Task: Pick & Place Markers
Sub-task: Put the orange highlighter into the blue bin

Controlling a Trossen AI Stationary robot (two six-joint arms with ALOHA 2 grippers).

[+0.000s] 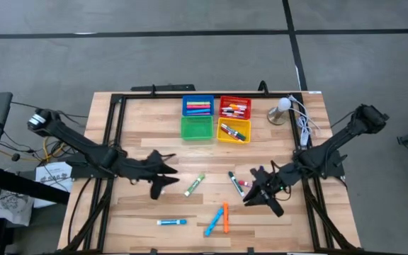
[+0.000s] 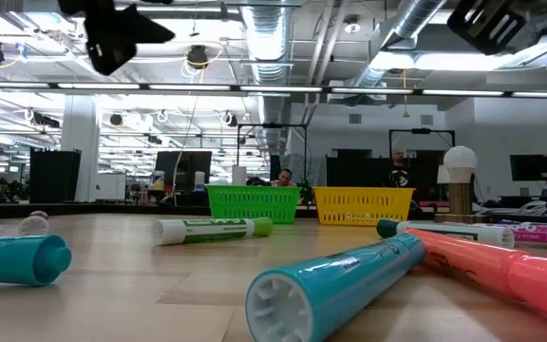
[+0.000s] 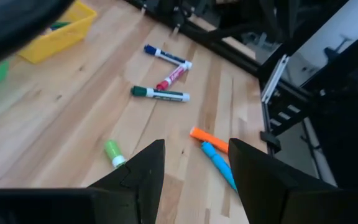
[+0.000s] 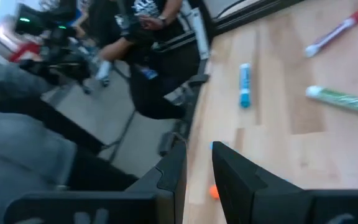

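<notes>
My left gripper (image 1: 167, 177) and right gripper (image 1: 262, 197) hover above the table (image 1: 140, 142), jaws apart and empty, flanking loose markers (image 1: 216, 219) awaiting transfer to the bins (image 1: 216, 119).

Four bins (image 1: 216, 117) sit in a square block at the table's (image 1: 140, 120) far edge, a lamp (image 1: 281, 109) to their right. Loose markers (image 1: 195, 184) lie scattered nearer the front, between the left gripper (image 1: 163, 176) and the right gripper (image 1: 261, 190).
</notes>
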